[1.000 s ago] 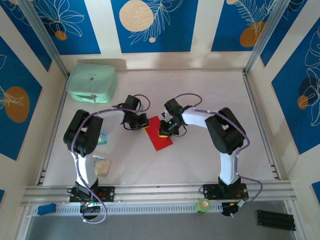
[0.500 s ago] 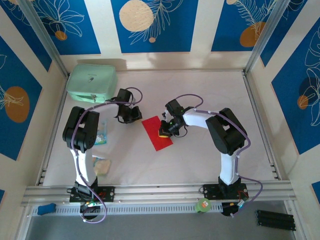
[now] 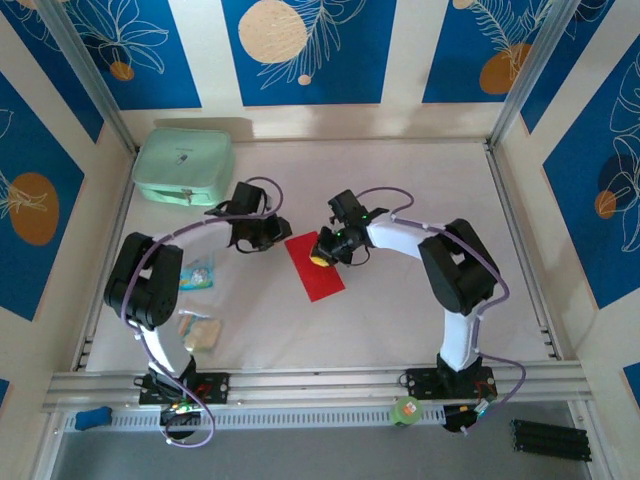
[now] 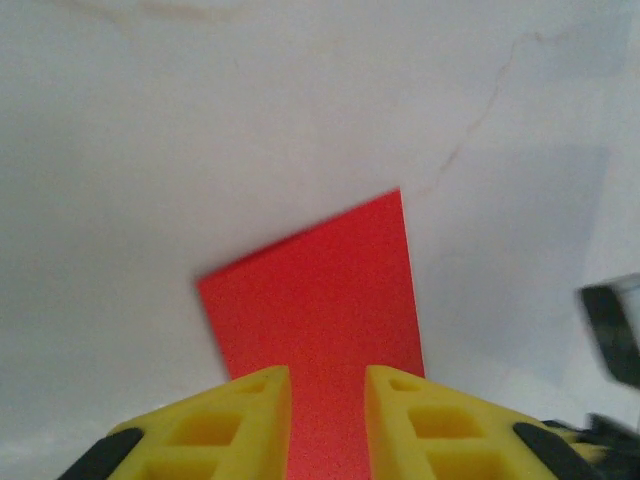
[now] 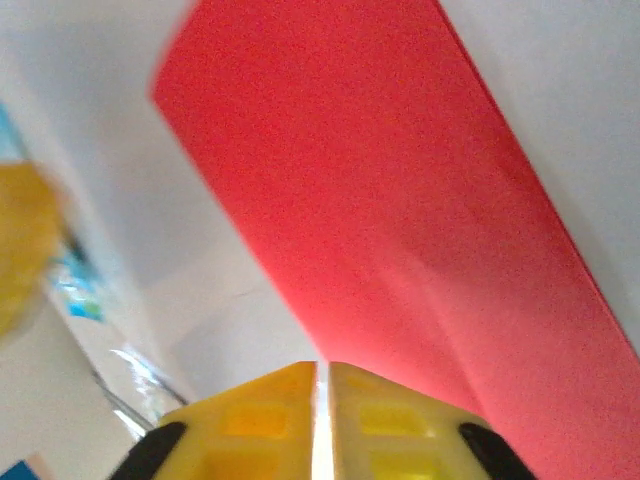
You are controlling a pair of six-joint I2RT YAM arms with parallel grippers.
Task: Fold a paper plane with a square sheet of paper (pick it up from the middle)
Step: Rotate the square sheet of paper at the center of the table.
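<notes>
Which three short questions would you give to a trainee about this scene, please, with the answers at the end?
1. Seen from above, which outline does the red paper have? A) a full square B) a narrow rectangle C) a dart with a sharp tip
2. True or false: the mint-green case lies at the far left corner of the table.
3. Fill in the number: ___ small packets lie on the table, to the left of the red paper.
Key: 1 B; 2 true; 3 two.
</notes>
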